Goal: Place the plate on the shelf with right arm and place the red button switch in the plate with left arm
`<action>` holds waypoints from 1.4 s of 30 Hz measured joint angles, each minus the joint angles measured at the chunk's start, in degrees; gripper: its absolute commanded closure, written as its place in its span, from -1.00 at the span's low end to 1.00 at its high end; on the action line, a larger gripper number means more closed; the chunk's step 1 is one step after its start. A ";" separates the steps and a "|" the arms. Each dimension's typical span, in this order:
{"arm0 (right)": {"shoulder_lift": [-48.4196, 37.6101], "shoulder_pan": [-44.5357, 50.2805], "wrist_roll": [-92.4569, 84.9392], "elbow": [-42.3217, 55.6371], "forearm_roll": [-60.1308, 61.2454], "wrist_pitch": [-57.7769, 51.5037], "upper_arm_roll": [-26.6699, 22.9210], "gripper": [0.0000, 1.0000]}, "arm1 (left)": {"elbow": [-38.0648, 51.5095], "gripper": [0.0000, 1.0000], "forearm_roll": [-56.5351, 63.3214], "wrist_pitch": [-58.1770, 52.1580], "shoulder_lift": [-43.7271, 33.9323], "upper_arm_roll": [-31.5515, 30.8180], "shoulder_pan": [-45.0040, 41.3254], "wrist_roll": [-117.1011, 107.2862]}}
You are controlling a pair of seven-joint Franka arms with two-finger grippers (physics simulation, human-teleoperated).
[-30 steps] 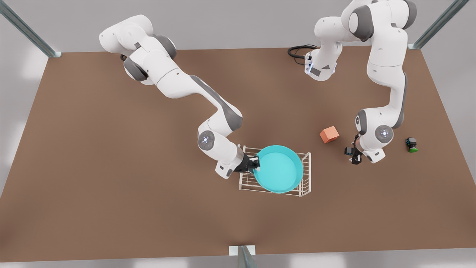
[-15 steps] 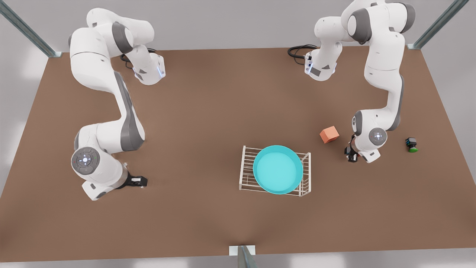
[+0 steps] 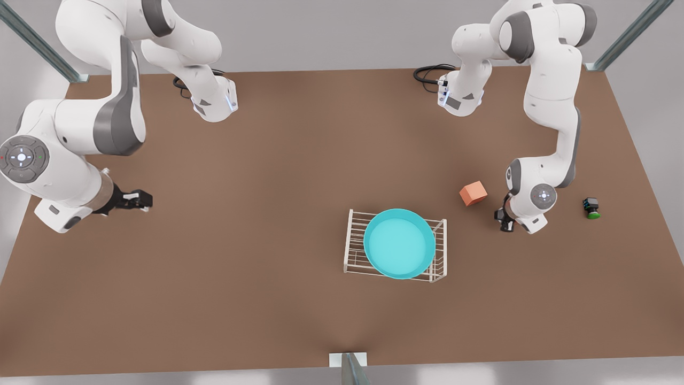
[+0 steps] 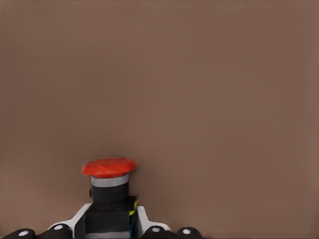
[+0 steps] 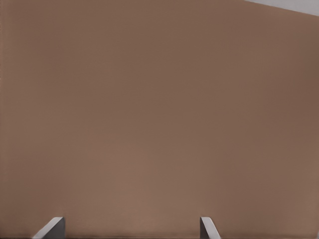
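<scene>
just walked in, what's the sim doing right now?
The plate sits on the shelf, so that half looks done. The right end effector is open, holds nothing and hangs over bare table at the front view's left. The left end effector, beside the orange cube, is closed around the red button switch, which is not in the plate yet. A green-capped switch lies further to the front view's right.

Plate (image 3: 399, 242): round turquoise dish, raised rim, sits level on top of the shelf (image 3: 355, 251), a small white wire rack near table centre. Red button switch (image 4: 109, 191): dark boxy body, round red cap, held between the left gripper's fingers (image 4: 79, 225).
</scene>
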 measured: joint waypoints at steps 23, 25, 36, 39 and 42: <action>-0.02 0.11 -9.80 -0.09 0.99 -1.35 -1.47 -1.00 | 31.12 -0.03 -13.23 -31.07 -10.13 -10.46 -12.67 -3.93; -0.01 0.09 -10.25 -0.10 1.10 -1.36 -1.77 -1.00 | 34.33 -0.03 -13.61 -32.11 -8.13 -12.06 -15.08 -5.67; 0.33 0.24 -11.97 -0.10 2.08 -1.31 -2.86 -1.00 | 41.42 -1.00 -12.21 -26.66 3.82 -12.46 -18.35 -13.74; 0.31 0.27 -12.28 -0.10 2.28 -1.29 -2.95 -1.00 | 41.56 -1.00 -11.23 -27.16 2.46 -12.25 -17.69 -15.12; 0.26 0.26 -12.55 -0.10 2.49 -1.26 -3.00 -1.00 | 47.35 -1.00 -9.04 -36.44 -2.59 -10.80 -14.81 -13.41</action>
